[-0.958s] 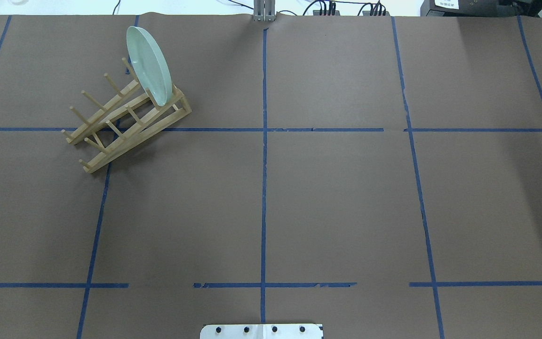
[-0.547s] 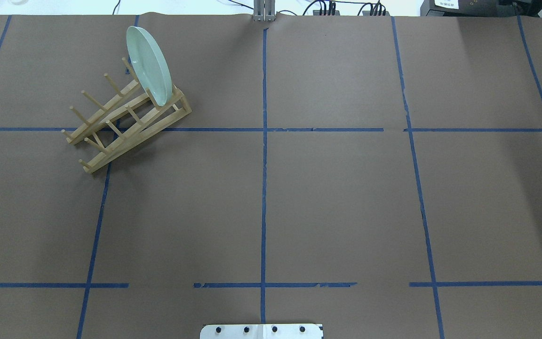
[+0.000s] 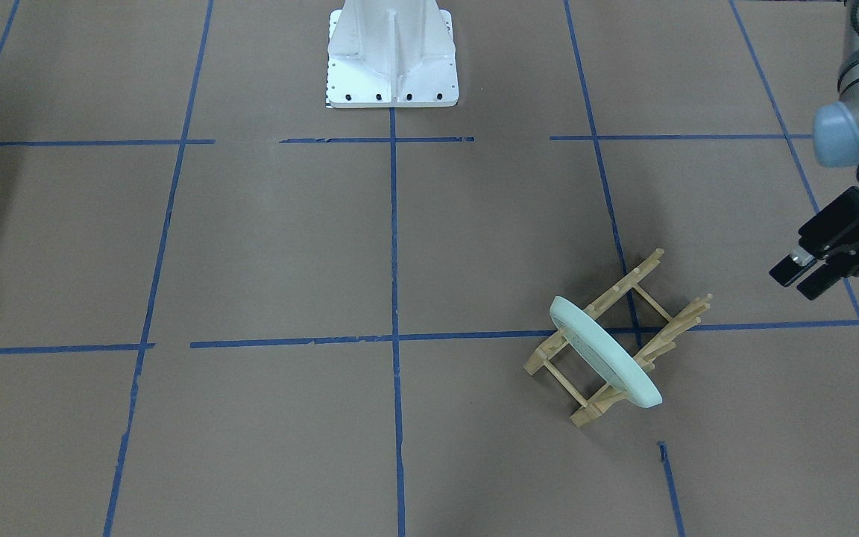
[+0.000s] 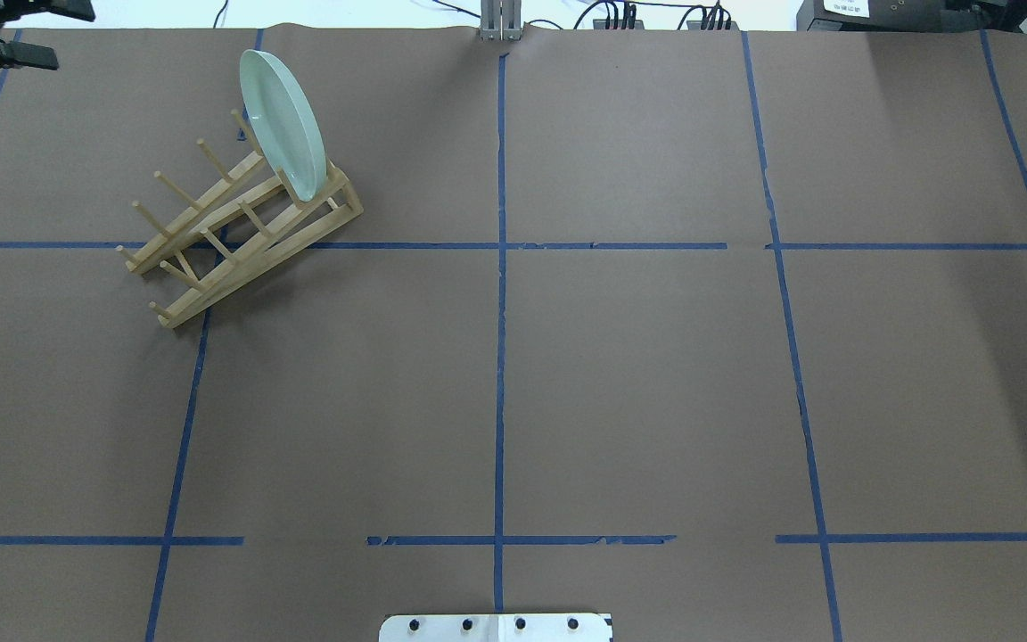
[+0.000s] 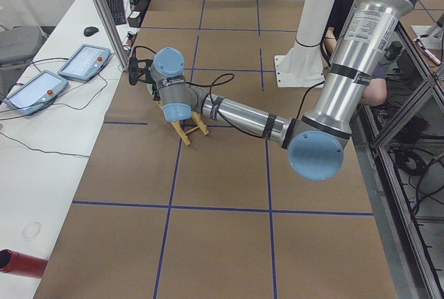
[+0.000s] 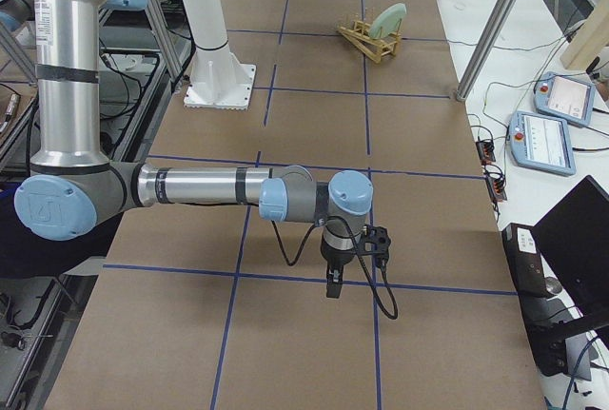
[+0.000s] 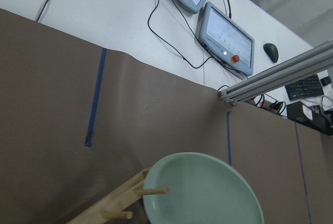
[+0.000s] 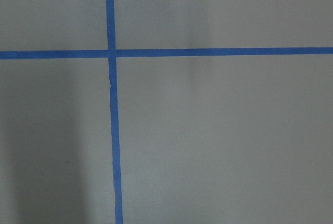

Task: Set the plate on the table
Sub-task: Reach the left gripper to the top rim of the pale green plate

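The pale mint-green plate (image 4: 284, 125) stands on edge in the end slot of a light wooden peg rack (image 4: 228, 236), at the far left of the brown table (image 4: 638, 374). It also shows in the front-facing view (image 3: 605, 350) and fills the bottom of the left wrist view (image 7: 203, 190). My left gripper (image 4: 75, 38) is open and empty, hovering left of the rack and apart from the plate; it also shows in the front-facing view (image 3: 802, 277). My right gripper (image 6: 330, 282) points down over bare table far from the plate; I cannot tell whether it is open.
The white robot base (image 4: 496, 627) stands at the near middle edge. Two teach pendants (image 7: 226, 39), cables and an aluminium post (image 7: 276, 76) lie just beyond the table's far edge behind the rack. Blue tape lines cross the paper.
My left gripper has come into the top-left corner of the overhead view, where it was absent before. The plate and rack have not moved.
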{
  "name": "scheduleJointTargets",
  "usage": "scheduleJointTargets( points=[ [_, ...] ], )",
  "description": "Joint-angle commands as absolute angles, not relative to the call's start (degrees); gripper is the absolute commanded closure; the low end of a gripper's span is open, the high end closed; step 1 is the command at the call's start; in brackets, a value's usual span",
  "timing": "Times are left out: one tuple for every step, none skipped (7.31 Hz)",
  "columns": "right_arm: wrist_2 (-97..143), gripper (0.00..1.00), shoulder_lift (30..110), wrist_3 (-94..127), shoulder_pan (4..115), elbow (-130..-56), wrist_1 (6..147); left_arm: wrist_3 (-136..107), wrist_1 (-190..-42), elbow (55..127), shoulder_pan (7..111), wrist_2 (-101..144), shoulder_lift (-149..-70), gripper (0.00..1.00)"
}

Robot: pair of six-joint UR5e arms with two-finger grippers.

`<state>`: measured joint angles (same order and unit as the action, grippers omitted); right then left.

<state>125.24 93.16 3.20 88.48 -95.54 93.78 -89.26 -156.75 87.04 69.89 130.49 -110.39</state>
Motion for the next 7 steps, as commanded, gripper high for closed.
scheduleJointTargets(
  points=[
    [125.2, 0.0, 93.2, 3.2, 88.4, -95.5, 93.8, -103.4, -160.8, 86.4, 63.1, 120.4, -113.0, 0.0],
    [125.2, 0.0, 93.2, 3.2, 88.5, -95.5, 93.8, -105.7, -160.8, 84.1, 62.0, 119.9, -115.3, 0.0],
    [125.2, 0.0, 93.2, 3.2, 88.4, -95.5, 93.8, -106.1, -160.8, 83.1, 60.0, 118.8, -116.1, 0.03],
    [125.2, 0.0, 93.2, 3.2, 88.5, -95.5, 93.8, -106.2, -160.8, 83.0, 57.4, 115.2, -116.3, 0.07],
    [125.2, 0.0, 93.2, 3.3, 88.4, -95.5, 93.8, -106.2, -160.8, 81.0, 56.5, 114.3, -117.7, 0.1],
    [125.2, 0.0, 93.2, 3.3, 88.4, -95.5, 93.8, -106.2, -160.8, 79.0, 56.4, 114.3, -119.1, 0.14],
    [125.2, 0.0, 93.2, 3.3, 88.5, -95.5, 93.8, -106.2, -160.8, 78.3, 56.3, 114.2, -119.5, 0.22]
  ],
)
